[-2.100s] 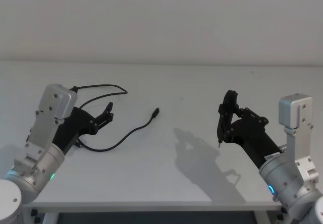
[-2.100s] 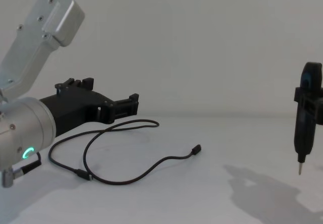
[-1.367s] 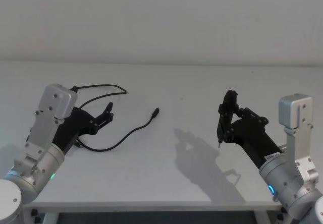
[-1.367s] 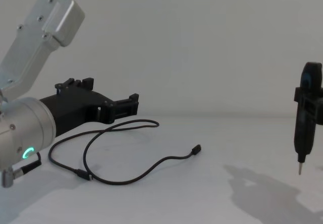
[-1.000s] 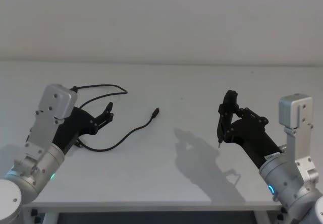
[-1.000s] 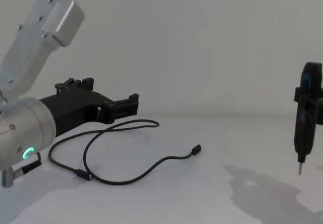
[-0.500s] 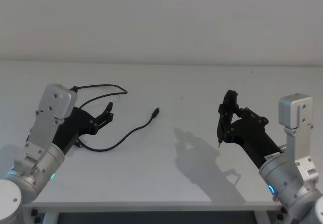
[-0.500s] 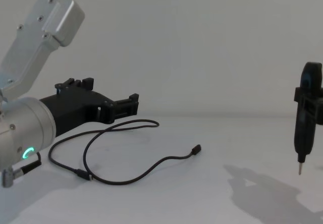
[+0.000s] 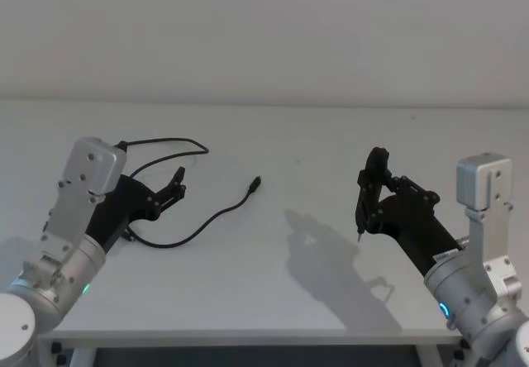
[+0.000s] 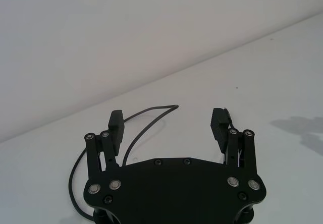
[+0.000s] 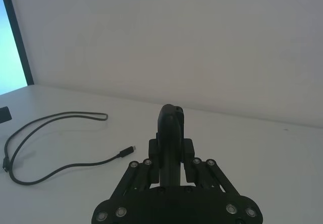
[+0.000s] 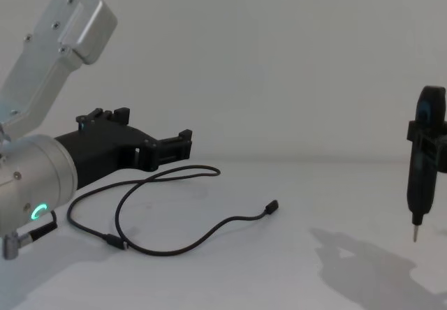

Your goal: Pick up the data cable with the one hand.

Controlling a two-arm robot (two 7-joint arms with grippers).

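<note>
The long, thin black data cable (image 9: 202, 223) lies flat on the white tabletop (image 9: 314, 152), in its left part, curled in loose loops. 1 small black plug (image 9: 257, 183) at the free end points toward the middle of the tabletop. The rest of the cord bends back to the left, under the silver left arm.

The left hand (image 9: 176, 187) is the black angular one with 2 fingers, on the silver round arm with the green glowing ring (image 12: 38, 211). It hangs just above the loops of the data cable (image 12: 202, 239). In the chest view the left hand (image 12: 183, 142) is above the cord with a gap, not touching it. Its 2 fingers stand wide apart and grip nothing. In the left wrist view the data cable (image 10: 146, 115) runs on the tabletop beyond the left hand (image 10: 168, 120), between the 2 fingers.

The right hand (image 9: 369, 195) is at the right side, raised over the tabletop and well apart from the data cable (image 11: 55, 117). This right hand (image 11: 171, 148) is closed on a black pen-shaped tool (image 12: 424, 163), which hangs upright with its thin tip (image 12: 415, 234) pointing down — the tip does not touch the tabletop.
</note>
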